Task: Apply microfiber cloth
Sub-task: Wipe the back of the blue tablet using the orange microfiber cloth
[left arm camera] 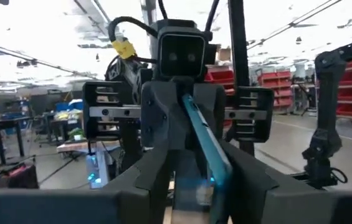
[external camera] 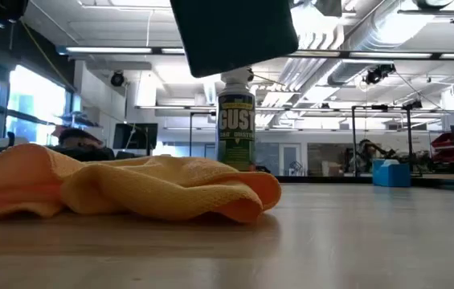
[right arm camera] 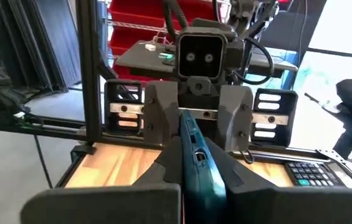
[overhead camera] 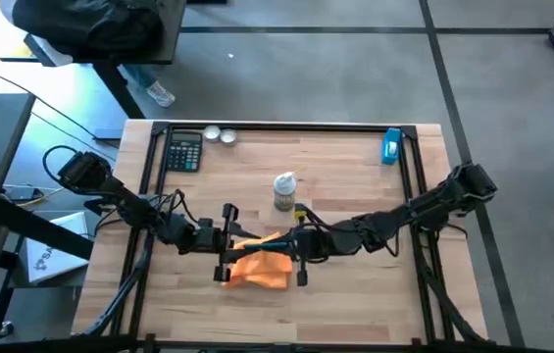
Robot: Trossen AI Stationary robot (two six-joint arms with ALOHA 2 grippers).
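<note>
Orange microfiber cloth [external camera: 122,189] foreground, device [external camera: 235,32] cropped overhead

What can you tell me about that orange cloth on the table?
The cloth is a soft, bright orange fabric with a fine woven texture, lying crumpled in loose folds on the wooden table, near its front middle. It rests flat, not lifted. Both grippers meet just above it, holding a flat teal-edged device between them; neither visibly touches the cloth. A spray bottle stands behind it.

floor [overhead camera: 355,69]: grey concrete | windows [external camera: 18,104]: bright | shelving [left arm camera: 275,87]: red | ceiling: exposed ducts
</note>
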